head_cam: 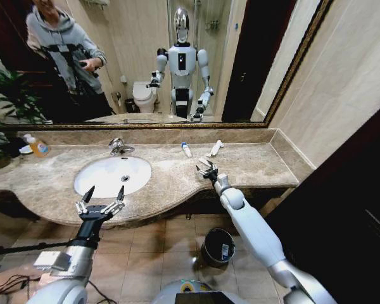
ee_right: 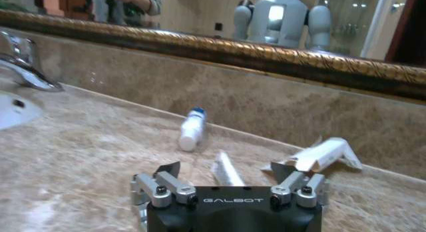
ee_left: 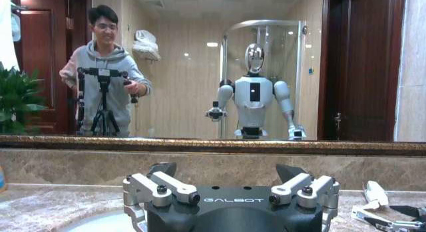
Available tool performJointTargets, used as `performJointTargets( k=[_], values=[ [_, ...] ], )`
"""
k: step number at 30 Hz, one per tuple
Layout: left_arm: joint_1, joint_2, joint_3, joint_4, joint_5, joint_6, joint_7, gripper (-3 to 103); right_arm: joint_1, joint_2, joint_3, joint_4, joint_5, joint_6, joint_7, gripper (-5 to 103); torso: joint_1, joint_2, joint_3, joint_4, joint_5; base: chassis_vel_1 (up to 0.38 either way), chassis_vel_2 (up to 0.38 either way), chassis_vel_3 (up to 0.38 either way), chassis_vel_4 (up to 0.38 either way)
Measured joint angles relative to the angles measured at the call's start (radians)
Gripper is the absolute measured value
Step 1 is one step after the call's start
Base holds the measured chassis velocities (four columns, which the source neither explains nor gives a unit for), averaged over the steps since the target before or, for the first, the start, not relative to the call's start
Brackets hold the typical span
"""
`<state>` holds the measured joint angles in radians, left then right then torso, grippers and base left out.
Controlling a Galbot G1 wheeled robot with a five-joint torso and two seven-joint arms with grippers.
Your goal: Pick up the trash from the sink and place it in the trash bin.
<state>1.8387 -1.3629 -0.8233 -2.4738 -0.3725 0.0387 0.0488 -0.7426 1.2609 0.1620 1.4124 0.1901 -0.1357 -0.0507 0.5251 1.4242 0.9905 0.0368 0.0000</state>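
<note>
Hovering with fingers apart, right gripper point(ee_right: 226, 173) is short of a white sachet point(ee_right: 226, 171) on the brown marble countertop point(head_cam: 253, 163). Blue-capped white tube point(head_cam: 186, 149) and torn white packet point(head_cam: 215, 147) lie near the mirror. Small black round bin point(head_cam: 218, 246) holds one item. Left gripper point(head_cam: 101, 200), spread open, idles at the white oval sink point(head_cam: 107, 172).

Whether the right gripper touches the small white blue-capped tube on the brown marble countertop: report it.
Apart. The right wrist view shows bare marble between the open right gripper and the tube, which lies farther ahead.

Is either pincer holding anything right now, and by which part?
Nothing is held. The left pincer and the right pincer are both open and empty.
</note>
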Motion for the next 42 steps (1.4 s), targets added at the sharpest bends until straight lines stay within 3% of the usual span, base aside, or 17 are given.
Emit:
performJointTargets(
  k=[6,8,10,13,20,22,24,25,26,29,30,36,42],
  values=[
    [0.0,0.0,0.0,0.0,0.0,0.0,0.0,100,0.006,-0.005,0.003,-0.022,0.012,-0.019,-0.005,103,0.0,0.0,0.0,0.0,0.0,0.0,0.0,0.0,0.0],
    [0.0,0.0,0.0,0.0,0.0,0.0,0.0,100,0.002,-0.006,0.004,-0.022,0.015,-0.019,-0.008,100,0.0,0.0,0.0,0.0,0.0,0.0,0.0,0.0,0.0],
    [0.0,0.0,0.0,0.0,0.0,0.0,0.0,100,-0.005,-0.007,0.006,-0.021,0.02,-0.02,-0.016,90,0.0,0.0,0.0,0.0,0.0001,0.0,0.0,0.0,0.0],
    [0.0,0.0,0.0,0.0,0.0,0.0,0.0,100,-0.008,-0.008,0.007,-0.019,0.021,-0.02,-0.022,84,0.0,0.0,0.0,0.0,0.0,0.0,0.0,0.0,0.0],
    [0.0,0.0,0.0,0.0,0.0,0.0,0.0,100,-0.021,-0.012,0.013,-0.016,0.021,-0.024,-0.036,52,0.0,0.0,0.0,0.0,0.0001,0.0,0.0,0.0,0.0],
    [0.0,0.0,0.0,0.0,0.0,0.0,0.0,100,-0.023,-0.012,0.013,-0.016,0.021,-0.024,-0.037,52,0.0,0.0,0.0,0.0,0.0,0.0,0.0,0.0,0.0],
    [0.0,0.0,0.0,0.0,0.0,0.0,0.0,100,-0.028,-0.012,0.014,-0.015,0.022,-0.024,-0.038,41,0.0,0.0,0.0,0.0,0.0,0.0,0.0,0.0,0.0],
    [0.0,0.0,0.0,0.0,0.0,0.0,0.0,100,-0.029,-0.012,0.014,-0.014,0.023,-0.024,-0.038,41,0.0,0.0,0.0,0.0,0.0001,0.0,0.0,0.0,0.0],
    [0.0,0.0,0.0,0.0,0.0,0.0,0.0,100,-0.031,-0.012,0.015,-0.013,0.024,-0.024,-0.038,30,0.0,0.0,0.0,0.0,0.0,0.0,0.0,0.0,0.0],
    [0.0,0.0,0.0,0.0,0.0,0.0,0.0,100,-0.033,-0.013,0.016,-0.011,0.025,-0.024,-0.038,30,0.0,0.0,0.0,0.0,0.0001,0.0,0.0,0.0,0.0],
    [0.0,0.0,0.0,0.0,0.0,0.0,0.0,100,-0.035,-0.014,0.016,-0.008,0.026,-0.024,-0.038,20,0.0,0.0,0.0,0.0,0.0,0.0,0.0,0.0,0.0],
    [0.0,0.0,0.0,0.0,0.0,0.0,0.0,100,-0.057,-0.022,0.028,0.025,0.032,-0.024,-0.034,18,0.0,0.0,0.0,0.0001,0.0,0.0,0.0,0.0,0.0],
    [0.0,0.0,0.0,0.0,0.0,0.0,0.0,100,-0.172,-0.052,0.096,0.153,0.089,-0.025,-0.014,18,0.0,0.0,0.0,0.0,0.0002,0.0,0.0,0.0,0.0]
  ],
)
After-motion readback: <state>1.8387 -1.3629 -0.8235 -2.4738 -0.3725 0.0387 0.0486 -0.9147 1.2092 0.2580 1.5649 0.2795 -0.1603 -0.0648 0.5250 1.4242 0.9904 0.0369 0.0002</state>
